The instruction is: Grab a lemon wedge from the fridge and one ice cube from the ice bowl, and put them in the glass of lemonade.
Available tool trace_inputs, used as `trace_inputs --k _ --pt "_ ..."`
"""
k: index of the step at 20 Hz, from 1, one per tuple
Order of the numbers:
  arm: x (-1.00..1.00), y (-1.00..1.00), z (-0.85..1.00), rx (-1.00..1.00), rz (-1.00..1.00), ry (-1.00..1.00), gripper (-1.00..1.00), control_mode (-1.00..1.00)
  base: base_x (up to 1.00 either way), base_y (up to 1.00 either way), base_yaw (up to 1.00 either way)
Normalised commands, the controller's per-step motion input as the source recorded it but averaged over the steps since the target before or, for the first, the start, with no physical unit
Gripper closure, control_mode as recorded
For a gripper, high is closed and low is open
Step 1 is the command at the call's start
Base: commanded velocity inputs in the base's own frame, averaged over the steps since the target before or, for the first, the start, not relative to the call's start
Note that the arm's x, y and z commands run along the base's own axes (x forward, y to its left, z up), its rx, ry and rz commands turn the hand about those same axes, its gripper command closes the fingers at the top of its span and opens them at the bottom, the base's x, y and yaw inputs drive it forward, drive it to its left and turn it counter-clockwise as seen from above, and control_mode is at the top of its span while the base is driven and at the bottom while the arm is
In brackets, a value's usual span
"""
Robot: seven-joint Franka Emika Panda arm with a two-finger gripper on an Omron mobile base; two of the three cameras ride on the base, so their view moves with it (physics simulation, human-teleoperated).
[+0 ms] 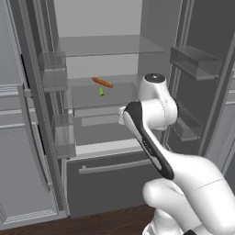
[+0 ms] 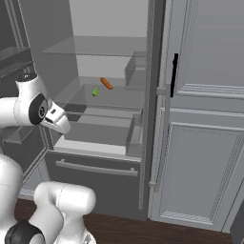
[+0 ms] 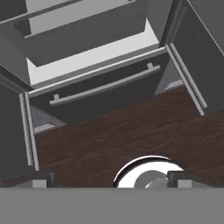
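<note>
The fridge (image 1: 110, 183) stands with both doors open, its pale shelves showing. A tiny yellow-green lemon wedge (image 1: 101, 91) (image 2: 96, 92) lies on the middle glass shelf, towards the back. My gripper (image 3: 111, 181) is open and empty, its fingertips (image 3: 39, 179) wide apart at the bottom of the hand view. It points down at the fridge's bottom drawer (image 3: 105, 83) and the floor. The hand (image 2: 56, 120) hangs in front of the lower shelves, well below and in front of the wedge. The ice bowl, ice cube and glass of lemonade are out of view.
A long orange carrot-like thing (image 1: 102, 82) (image 2: 106, 84) lies just behind the wedge. Door bins (image 1: 195, 62) (image 1: 54, 73) jut from both open doors. Panelled grey cabinets with a black handle (image 2: 174, 74) stand to the right. Dark wooden floor (image 3: 109, 135) lies below.
</note>
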Motion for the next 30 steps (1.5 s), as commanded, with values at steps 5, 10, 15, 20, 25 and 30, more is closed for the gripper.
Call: trace_inputs --k 5,10,15,20,25,30 --pt "-0.53 -0.15 0.03 0.04 0.2 -0.33 -1.0 -1.0 0.0 0.0 0.0" --pt "-0.05 0.0 0.0 0.0 0.0 -0.02 -1.0 -1.0 0.0 0.0 0.0" --pt "-0.45 0.0 0.0 0.02 0.08 -0.17 -1.0 -1.0 0.0 0.0 0.0" --pt "-0.41 0.01 0.0 0.02 0.12 -0.13 -1.0 1.0 -0.05 0.02 0.07" --pt "0.0 0.0 0.0 0.0 0.0 0.0 -1.0 1.0 0.91 0.19 0.0" --pt "0.0 0.0 0.0 0.0 0.0 0.0 -1.0 1.0 0.58 0.06 -0.08"
